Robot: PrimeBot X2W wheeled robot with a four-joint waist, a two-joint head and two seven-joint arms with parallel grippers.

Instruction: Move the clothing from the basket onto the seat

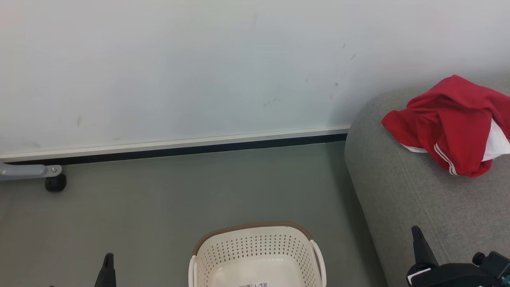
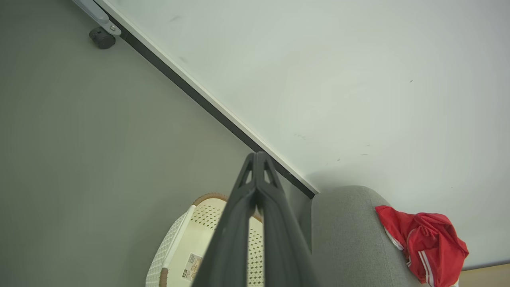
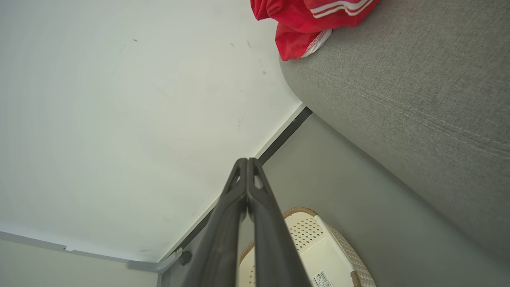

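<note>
Since basket [image 1: 255, 243] showed bare bottom, clothing [image 1: 450, 123] lay heaped on seat [image 1: 398, 191], well clear of floor. Left gripper [image 2: 258, 159] and right gripper [image 3: 247, 161]: 2 fingers pressed together, empty, likely nothing left to lift. Task judged complete.

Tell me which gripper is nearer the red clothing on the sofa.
Right. The right gripper shows against the sofa, below the clothing in the head view; the left gripper is far across, left of the basket.
</note>
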